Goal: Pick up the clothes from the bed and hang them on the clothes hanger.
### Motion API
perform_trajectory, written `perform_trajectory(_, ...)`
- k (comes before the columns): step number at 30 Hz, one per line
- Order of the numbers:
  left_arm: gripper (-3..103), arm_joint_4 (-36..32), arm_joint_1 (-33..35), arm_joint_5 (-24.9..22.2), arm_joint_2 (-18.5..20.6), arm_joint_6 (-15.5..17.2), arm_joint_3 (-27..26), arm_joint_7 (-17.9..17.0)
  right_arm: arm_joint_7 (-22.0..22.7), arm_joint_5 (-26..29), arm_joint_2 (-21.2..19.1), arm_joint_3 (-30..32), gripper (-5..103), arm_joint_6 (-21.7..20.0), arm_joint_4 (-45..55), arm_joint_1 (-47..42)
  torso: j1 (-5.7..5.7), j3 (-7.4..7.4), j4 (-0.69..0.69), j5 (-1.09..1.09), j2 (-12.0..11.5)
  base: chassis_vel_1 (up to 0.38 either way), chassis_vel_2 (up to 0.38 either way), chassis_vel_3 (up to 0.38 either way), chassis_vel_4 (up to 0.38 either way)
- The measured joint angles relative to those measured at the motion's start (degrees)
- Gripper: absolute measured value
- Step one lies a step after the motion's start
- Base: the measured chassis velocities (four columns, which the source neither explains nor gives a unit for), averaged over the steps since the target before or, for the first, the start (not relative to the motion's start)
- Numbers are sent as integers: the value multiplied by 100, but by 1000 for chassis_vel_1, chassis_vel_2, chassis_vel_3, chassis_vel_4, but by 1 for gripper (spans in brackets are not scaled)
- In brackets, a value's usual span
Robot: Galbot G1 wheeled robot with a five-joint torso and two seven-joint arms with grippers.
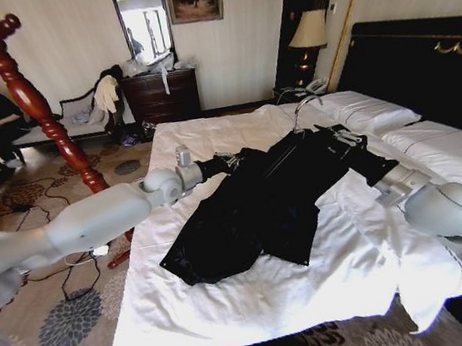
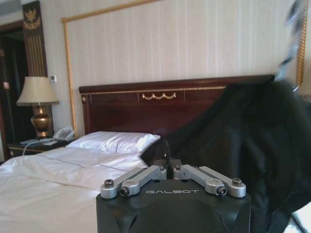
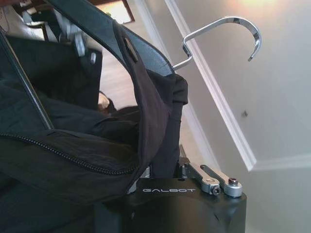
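Clothes (image 1: pixel 262 207) on bed (image 1: pixel 258 295)

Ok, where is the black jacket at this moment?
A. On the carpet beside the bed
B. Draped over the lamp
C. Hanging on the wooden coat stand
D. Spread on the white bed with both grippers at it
D: the black jacket lies on the bed, with the left gripper and right gripper at its upper edges.
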Motion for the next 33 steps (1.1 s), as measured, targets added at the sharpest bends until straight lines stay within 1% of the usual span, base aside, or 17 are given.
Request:
perform_trajectory(1, 0, 0, 0, 0, 0, 0, 0, 0, 0, 0, 0, 0, 23, 0, 0, 0, 0, 0, 0, 0, 0, 0, 0, 0, 0)
perform_trajectory(3, 0, -430, -172, -141, -320, 37, 31, -114, 17, 127, -30, -42, 23, -119, -104, 37, 0, 0, 3, 0, 0, 0, 0, 0, 0)
perform_trajectory(6, 0, -934, -373, -283, -694, 63, 75, -233, 44, 216, -68, -87, 23, -188, -244, 79, 0, 0, 1, 0, 0, 0, 0, 0, 0)
perform_trajectory(7, 0, -934, -373, -283, -694, 63, 75, -233, 44, 216, -68, -87, 23, -188, -244, 79, 0, 0, 1, 0, 0, 0, 0, 0, 0)
perform_trajectory(9, 0, -1301, -531, -450, -955, 95, 97, -364, 47, 225, -91, -191, 23, -233, -394, 202, 0, 0, 1, 0, 0, 0, 0, 0, 0)
perform_trajectory(11, 0, -1375, -572, -485, -1002, 107, 105, -390, 48, 227, -91, -232, 23, -244, -426, 251, 0, 0, 1, 0, 0, 0, 0, 0, 0)
perform_trajectory(14, 0, -1719, -818, -648, -1220, 178, 170, -498, 51, 225, -98, -489, 23, -299, -652, 562, 0, 0, 1, 1, 0, 0, 0, 0, 0)
perform_trajectory(16, 0, -1763, -850, -667, -1247, 188, 179, -520, 51, 223, -98, -534, 23, -307, -694, 614, 0, 0, 1, 0, 0, 0, 0, 0, 0)
perform_trajectory(21, 0, -2229, -1014, -743, -1521, 285, 233, -760, 53, 212, -113, -827, 23, -372, -1019, 1005, 0, 0, 1, 1, 0, 0, 0, 0, 0)
perform_trajectory(24, 0, -2363, -1029, -739, -1614, 321, 242, -845, 61, 247, -141, -984, 23, -449, -1123, 1211, 0, 0, 1, 1, 0, 0, 0, 0, 0)
perform_trajectory(26, 0, -2476, -1031, -739, -1639, 346, 235, -1002, 72, 275, -167, -1166, 23, -570, -1181, 1444, 0, 0, 3, 1, 0, 0, 0, 0, 0)
perform_trajectory(27, 0, -2531, -1044, -733, -1599, 358, 209, -1181, 82, 335, -203, -1313, 23, -711, -1206, 1632, 0, 1, 3, 1, 0, 0, 0, 0, 0)
perform_trajectory(28, 0, -2531, -1044, -733, -1599, 358, 209, -1181, 82, 335, -203, -1313, 23, -711, -1206, 1632, 0, 1, 3, 1, 0, 0, 0, 0, 0)
perform_trajectory(30, 0, -2526, -1158, -707, -1415, 442, 192, -1502, 104, 466, -300, -1496, 23, -901, -1271, 1899, 0, 1, 3, 1, 0, 0, 0, 0, 0)
perform_trajectory(31, 0, -2526, -1158, -707, -1415, 442, 192, -1502, 104, 466, -300, -1496, 23, -901, -1271, 1899, 0, 1, 3, 1, 0, 0, 0, 0, 0)
perform_trajectory(33, 0, -2447, -1269, -705, -1239, 519, 167, -1699, 106, 525, -423, -1512, 23, -1000, -1313, 1960, 1, 1, 2, 1, 0, 0, 0, 0, 0)
